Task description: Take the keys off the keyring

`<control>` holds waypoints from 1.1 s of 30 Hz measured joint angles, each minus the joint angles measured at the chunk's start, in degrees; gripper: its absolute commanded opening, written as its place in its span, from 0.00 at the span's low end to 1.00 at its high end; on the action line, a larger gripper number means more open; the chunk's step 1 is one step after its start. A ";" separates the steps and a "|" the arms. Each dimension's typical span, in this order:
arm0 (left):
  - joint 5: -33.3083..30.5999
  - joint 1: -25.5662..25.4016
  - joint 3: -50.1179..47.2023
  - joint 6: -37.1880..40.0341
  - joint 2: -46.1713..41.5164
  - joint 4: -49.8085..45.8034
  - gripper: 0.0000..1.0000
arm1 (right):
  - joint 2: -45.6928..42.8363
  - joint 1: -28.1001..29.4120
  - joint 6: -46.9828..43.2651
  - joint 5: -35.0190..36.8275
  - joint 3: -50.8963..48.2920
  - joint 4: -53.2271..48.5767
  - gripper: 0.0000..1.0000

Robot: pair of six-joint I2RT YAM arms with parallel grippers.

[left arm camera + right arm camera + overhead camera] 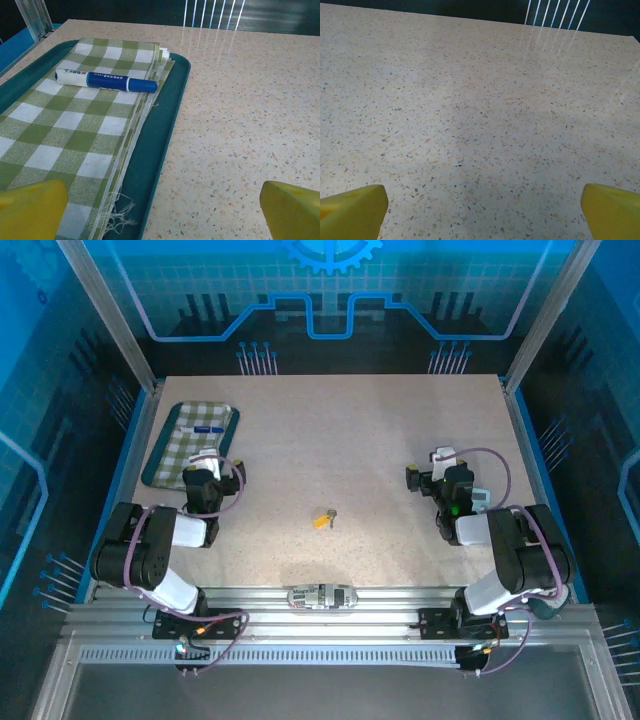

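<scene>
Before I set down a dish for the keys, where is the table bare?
Bare: the far half of the table, from the tray to the right edge, and the strips from the keyring to the left gripper and to the right gripper. Crowded: the tray, covered by a checked cloth and a marker.

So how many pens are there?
1. The blue-and-white marker lies on the green checked cloth in the teal tray, at the far left of the table. Another could hide under the folded cloth.
</scene>
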 measured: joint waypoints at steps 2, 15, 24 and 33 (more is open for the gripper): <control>0.00 0.00 0.00 0.02 0.00 0.00 0.99 | 0.00 0.00 -0.02 0.00 0.00 -0.07 1.00; 0.00 0.00 0.17 0.00 0.00 -0.11 0.99 | 0.00 -0.02 0.00 -0.94 0.00 -0.11 1.00; 0.37 0.00 0.26 0.02 -0.57 -1.29 0.99 | -0.26 0.00 0.00 -0.48 0.09 -0.72 1.00; 1.77 0.04 10.21 -7.04 -18.69 -23.74 0.99 | -16.11 -1.01 10.67 1.75 9.92 -22.45 1.00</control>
